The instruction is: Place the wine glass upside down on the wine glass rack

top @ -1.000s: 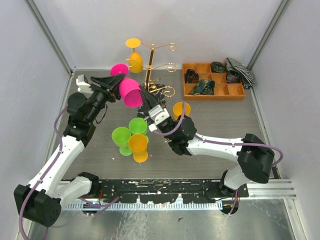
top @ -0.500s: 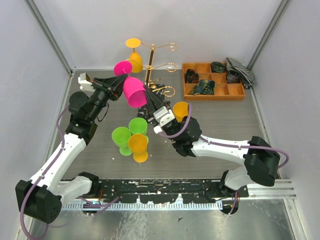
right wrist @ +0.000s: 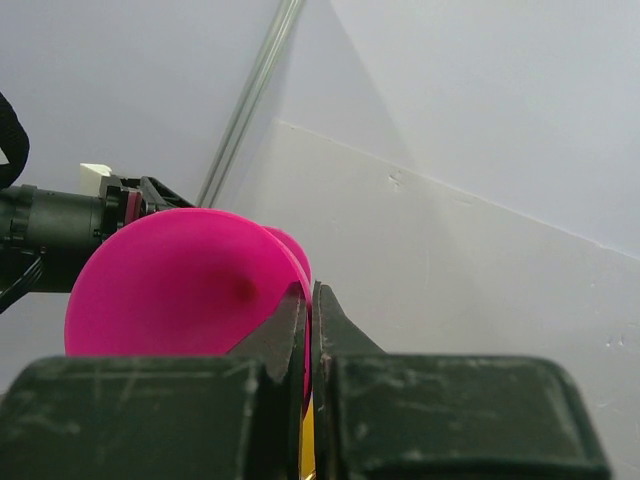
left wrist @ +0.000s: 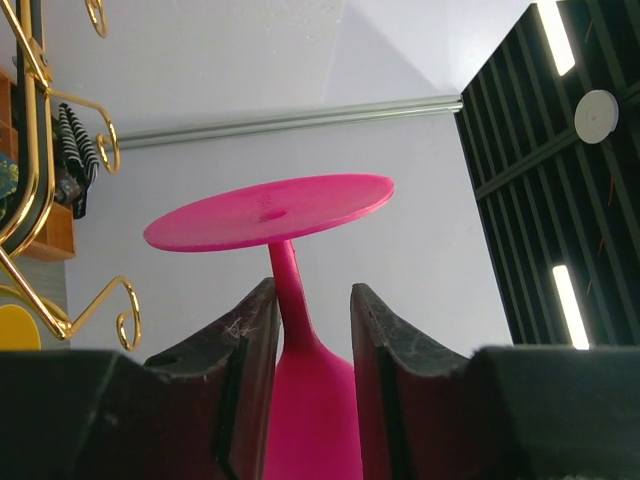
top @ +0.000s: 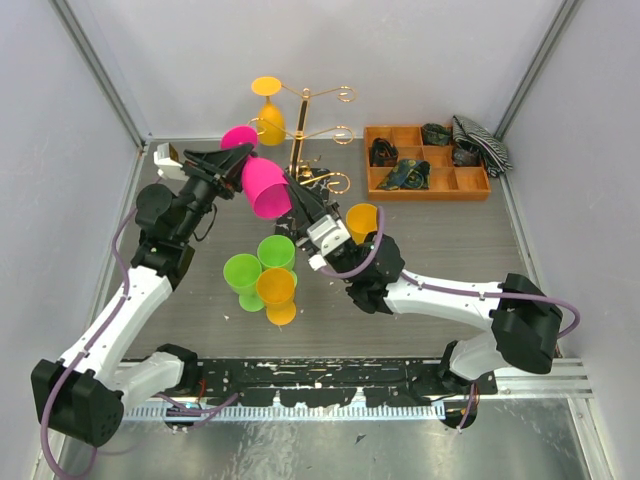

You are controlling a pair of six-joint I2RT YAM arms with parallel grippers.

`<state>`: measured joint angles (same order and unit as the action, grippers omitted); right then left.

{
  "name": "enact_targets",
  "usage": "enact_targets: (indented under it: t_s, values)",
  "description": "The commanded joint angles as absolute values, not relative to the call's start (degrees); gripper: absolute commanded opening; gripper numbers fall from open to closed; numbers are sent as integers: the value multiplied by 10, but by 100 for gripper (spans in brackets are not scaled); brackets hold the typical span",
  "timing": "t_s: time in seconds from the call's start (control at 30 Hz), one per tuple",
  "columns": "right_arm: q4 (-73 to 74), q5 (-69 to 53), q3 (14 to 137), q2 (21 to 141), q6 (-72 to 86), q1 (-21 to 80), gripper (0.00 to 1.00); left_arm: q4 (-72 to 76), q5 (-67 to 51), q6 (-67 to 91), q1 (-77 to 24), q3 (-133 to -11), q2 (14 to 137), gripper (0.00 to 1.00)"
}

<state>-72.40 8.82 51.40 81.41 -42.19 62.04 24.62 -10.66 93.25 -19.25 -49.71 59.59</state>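
Pink wine glass [top: 262,186] and right gripper [top: 298,193] crowd the wine glass rack [top: 296,140] at its near-left, with cups [top: 243,272] nearer still. The tabletop [top: 450,235] lies open rightward.

pink glass aloft, gold rack behind it
the pink wine glass [top: 262,187] hangs tilted above the counter, foot toward the far edge, stem between the left end effector's [left wrist: 310,295] fingers; the wine glass rack [top: 297,140] stands upright mid far edge.
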Motion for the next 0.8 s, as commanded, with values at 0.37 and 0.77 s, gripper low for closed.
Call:
enact_targets:
  t_s: [0.37,0.77]
  values:
    - [-694,118,486,777,-390,625,23,373,-128,850,-187,-542,615,12]
    - [-531,261,431,638,-370,625,43,192,-146,466,-60,-717,660,0]
